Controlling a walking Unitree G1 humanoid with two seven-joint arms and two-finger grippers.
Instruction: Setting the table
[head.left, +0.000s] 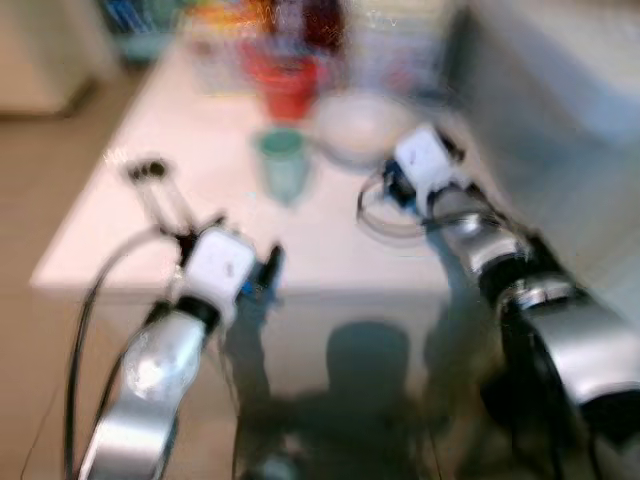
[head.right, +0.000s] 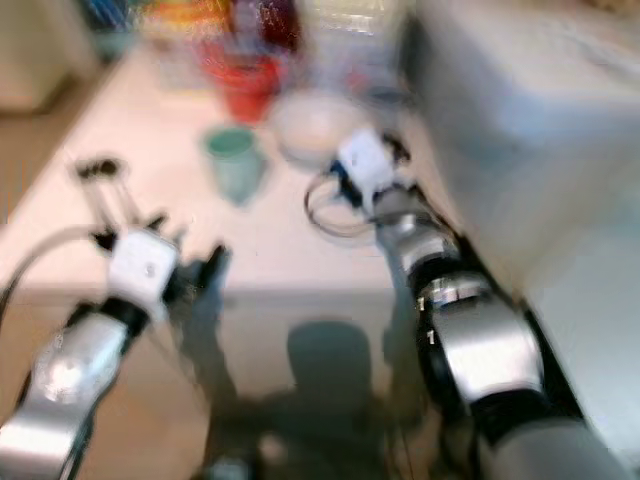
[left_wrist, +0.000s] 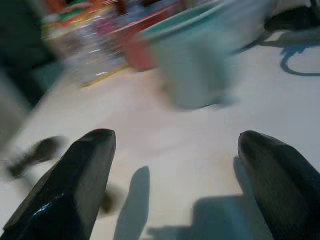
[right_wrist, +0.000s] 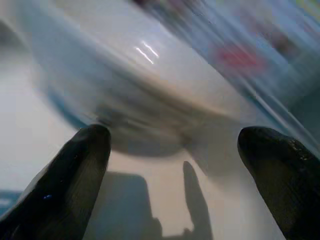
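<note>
Two silver arms, blurred. White boxy wrist block on each, blue part beside it. Black cable loops at the left arm and right arm. Left fingers and right fingers black, blunt-tipped.

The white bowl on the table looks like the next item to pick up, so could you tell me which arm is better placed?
Probably the right: the right gripper, fingers open, faces the white bowl closely.
</note>
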